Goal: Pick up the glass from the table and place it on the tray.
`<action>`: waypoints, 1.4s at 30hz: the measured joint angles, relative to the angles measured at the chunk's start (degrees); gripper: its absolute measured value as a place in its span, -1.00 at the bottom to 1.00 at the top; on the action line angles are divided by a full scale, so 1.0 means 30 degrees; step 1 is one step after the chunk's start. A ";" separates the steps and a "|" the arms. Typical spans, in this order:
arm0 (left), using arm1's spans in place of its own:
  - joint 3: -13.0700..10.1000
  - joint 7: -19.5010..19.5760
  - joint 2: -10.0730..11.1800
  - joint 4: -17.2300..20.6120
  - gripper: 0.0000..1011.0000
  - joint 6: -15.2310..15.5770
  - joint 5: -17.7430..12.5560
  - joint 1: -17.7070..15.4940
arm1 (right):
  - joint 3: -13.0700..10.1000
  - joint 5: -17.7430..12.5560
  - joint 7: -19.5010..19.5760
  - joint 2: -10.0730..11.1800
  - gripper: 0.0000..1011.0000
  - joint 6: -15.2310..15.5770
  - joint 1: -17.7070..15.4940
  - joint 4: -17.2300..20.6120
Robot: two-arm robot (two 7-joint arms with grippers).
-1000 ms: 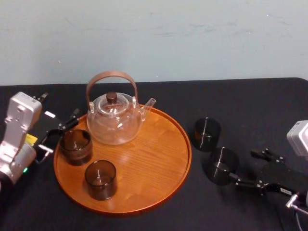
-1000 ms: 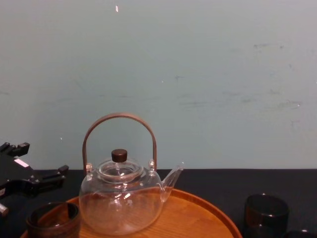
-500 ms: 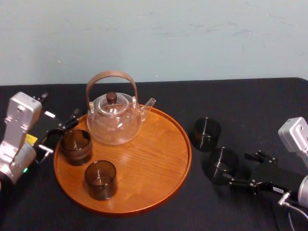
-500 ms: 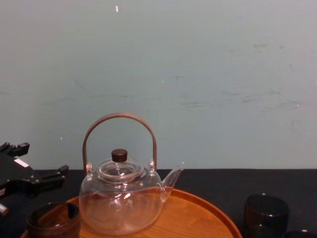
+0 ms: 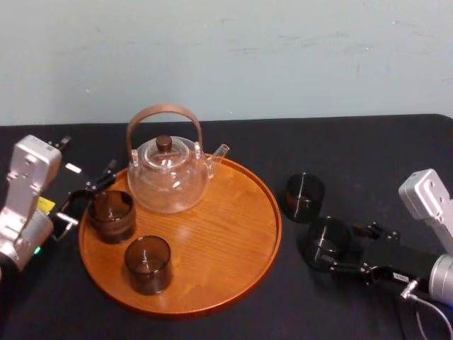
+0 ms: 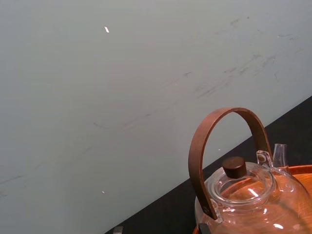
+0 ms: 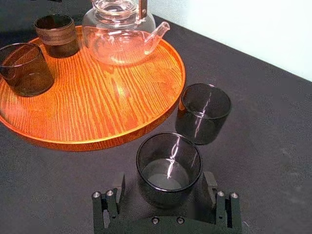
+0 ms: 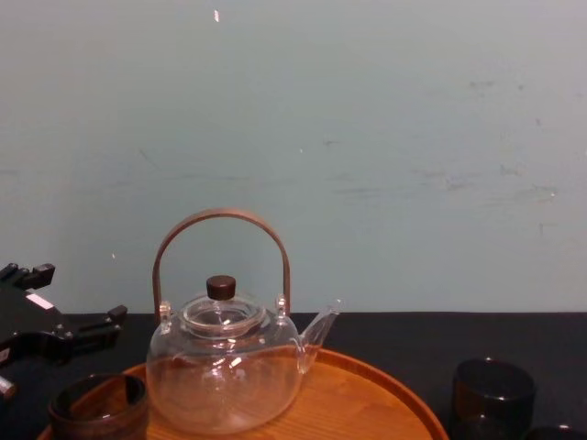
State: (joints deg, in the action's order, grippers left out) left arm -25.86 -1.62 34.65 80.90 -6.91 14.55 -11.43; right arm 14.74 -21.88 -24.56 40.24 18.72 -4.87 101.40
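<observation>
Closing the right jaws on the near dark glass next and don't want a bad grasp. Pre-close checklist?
1. Near dark smoked round glass between the right gripper's jaws: ok, one jaw on each side.
2. Jaws open: ok.
3. Glass upright on the black cloth table: ok.
4. Second dark smoked round glass clear of the jaws: ok, it stands apart, farther off.
5. Free spot on the round orange-brown wooden tray: ok, bare wood on the side nearest the glass.
6. Left gripper out of the path: ok, at the tray's left rim.
</observation>
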 joint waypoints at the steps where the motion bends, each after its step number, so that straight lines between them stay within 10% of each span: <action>1: 0.0001 0.0000 -0.0001 0.0000 0.98 0.0000 -0.0001 0.0000 | 0.0044 0.0000 -0.0020 -0.0003 0.98 0.0019 0.0049 -0.0033; 42: 0.0000 0.0000 -0.0001 -0.0001 0.98 0.0000 0.0000 0.0000 | 0.1601 0.0093 -0.0060 -0.0762 0.98 0.0796 0.2561 -0.1933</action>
State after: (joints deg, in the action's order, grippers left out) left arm -25.86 -1.62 34.64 80.90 -6.91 14.55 -11.43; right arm 19.55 -21.60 -24.74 37.95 21.11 2.81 95.60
